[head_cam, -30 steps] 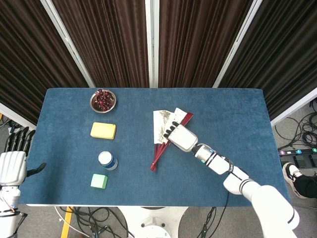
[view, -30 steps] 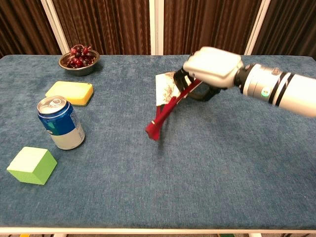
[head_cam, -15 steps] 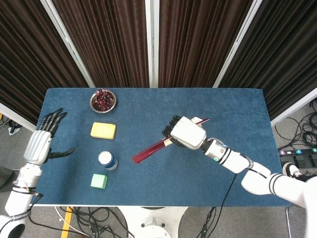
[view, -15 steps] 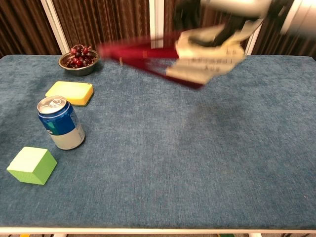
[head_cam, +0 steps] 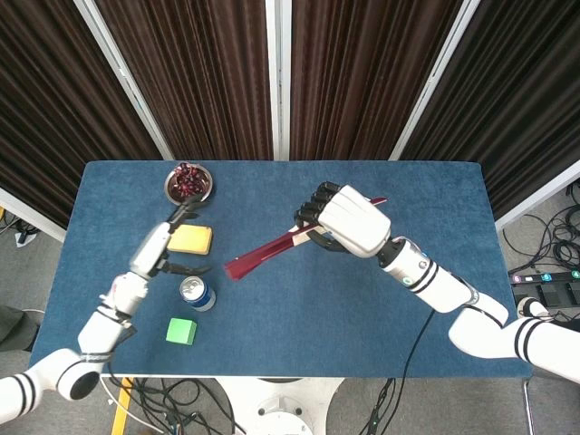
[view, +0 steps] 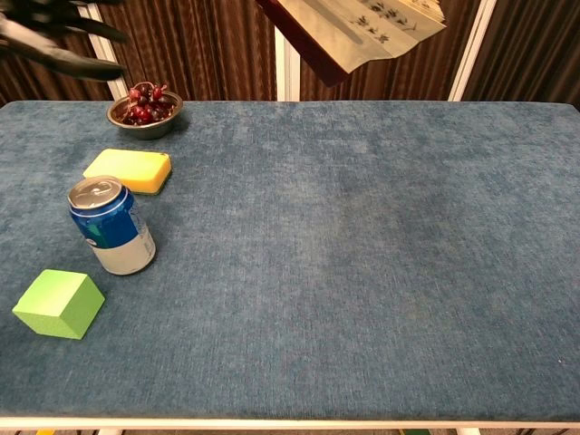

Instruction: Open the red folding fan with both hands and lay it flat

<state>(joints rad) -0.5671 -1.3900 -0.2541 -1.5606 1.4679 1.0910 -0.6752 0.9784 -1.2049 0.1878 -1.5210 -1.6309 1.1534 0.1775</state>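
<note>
Right hand (head_cam: 349, 220) raised above the blue surface (head_cam: 390, 281), fingers curled around the red folding fan (head_cam: 265, 255) near its upper end. Fan held clear of the surface, slanting down and to the left from the grip, red ribs bunched toward a narrow tip near mid-surface. From the chest camera, only part of the fan at the top edge: pale paper with dark markings partly spread, a dark red rib along its lower edge; right hand itself out of that frame.

Left hand (head_cam: 161, 250) held over the left part of the surface, fingers apart and holding nothing, beside the yellow sponge (head_cam: 189, 238), thumb toward the blue can (head_cam: 195, 292) in the head view. Dark fingertips (view: 54, 41) visible at the upper left corner of the chest view. Left hand and fan tip near each other but apart.

Elsewhere: metal bowl (head_cam: 188, 184) of dark red fruit at the far left, sponge just in front of it, can upright nearer the front edge, green block (head_cam: 181, 331) beside the can toward the front left corner.
</note>
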